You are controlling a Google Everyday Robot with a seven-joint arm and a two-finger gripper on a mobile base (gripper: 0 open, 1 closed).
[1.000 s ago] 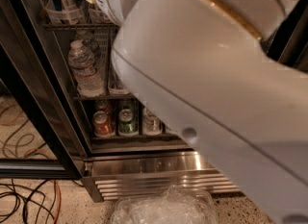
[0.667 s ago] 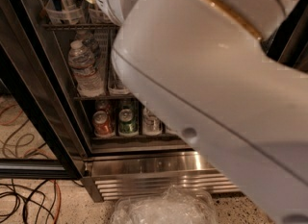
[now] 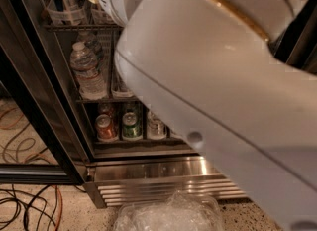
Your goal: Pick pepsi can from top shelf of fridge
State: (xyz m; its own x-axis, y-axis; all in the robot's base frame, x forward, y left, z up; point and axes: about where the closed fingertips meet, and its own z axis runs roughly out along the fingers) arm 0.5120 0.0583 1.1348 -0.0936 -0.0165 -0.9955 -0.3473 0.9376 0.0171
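My white arm (image 3: 213, 71) fills most of the view and hides the gripper, which is out of view. The fridge (image 3: 148, 175) stands open with a ribbed stainless-steel base. The top shelf (image 3: 74, 26) shows at the upper left as a wire rack with clear plastic can holders (image 3: 62, 12). The pepsi can is hidden or out of view.
A water bottle (image 3: 86, 71) stands on the middle shelf. A red can (image 3: 105, 127), a green can (image 3: 131, 126) and a silver can (image 3: 156, 126) sit on the lowest shelf. The black door frame (image 3: 34, 101) is at the left. Cables (image 3: 29, 205) and crumpled clear plastic (image 3: 168, 212) lie on the floor.
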